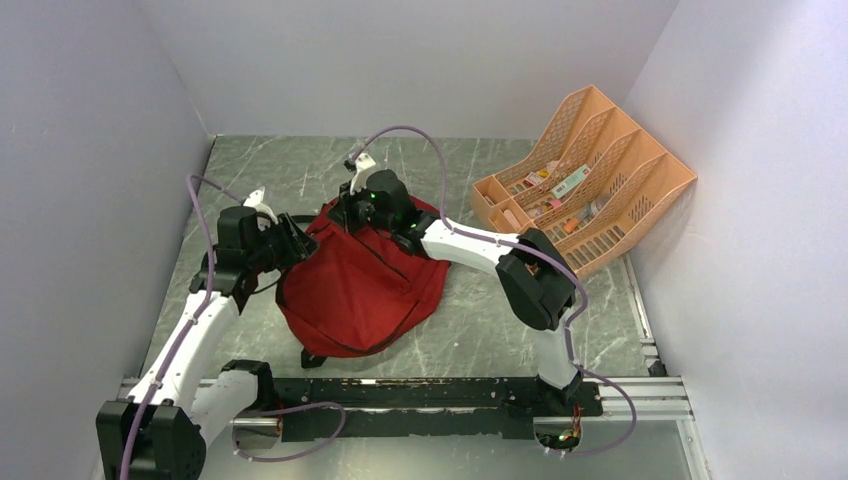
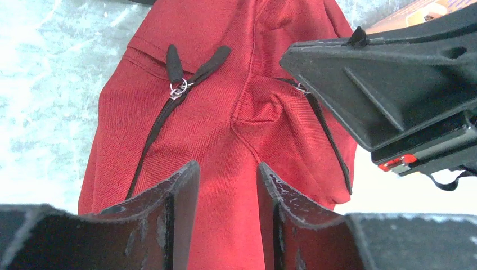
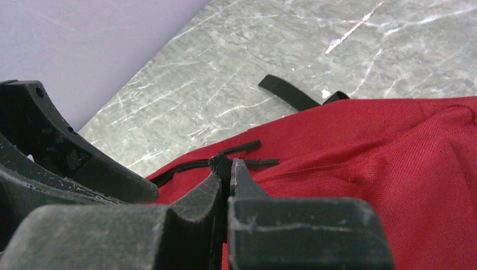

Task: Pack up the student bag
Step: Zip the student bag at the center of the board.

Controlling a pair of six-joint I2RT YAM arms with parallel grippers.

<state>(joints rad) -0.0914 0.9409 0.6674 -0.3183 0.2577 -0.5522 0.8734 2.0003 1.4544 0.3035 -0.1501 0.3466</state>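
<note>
One bag: we see a dark-red soft fabric backpack (image 1: 360, 290), slumped.
Left jaws: spread, at its left side.
Right jaws: pinching its black fabric tab (image 3: 220, 163).

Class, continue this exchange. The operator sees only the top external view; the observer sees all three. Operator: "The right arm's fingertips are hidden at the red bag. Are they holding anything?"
Observer: Yes. The right gripper is shut on a black pull tab at the edge of the student bag.
Operator: And the left one?
Observer: The left gripper is open, with its fingers apart over the red fabric and pinching nothing.
Operator: Any zip near it?
Observer: A silver zip ring lies on the fabric ahead of those fingers, untouched.
</note>
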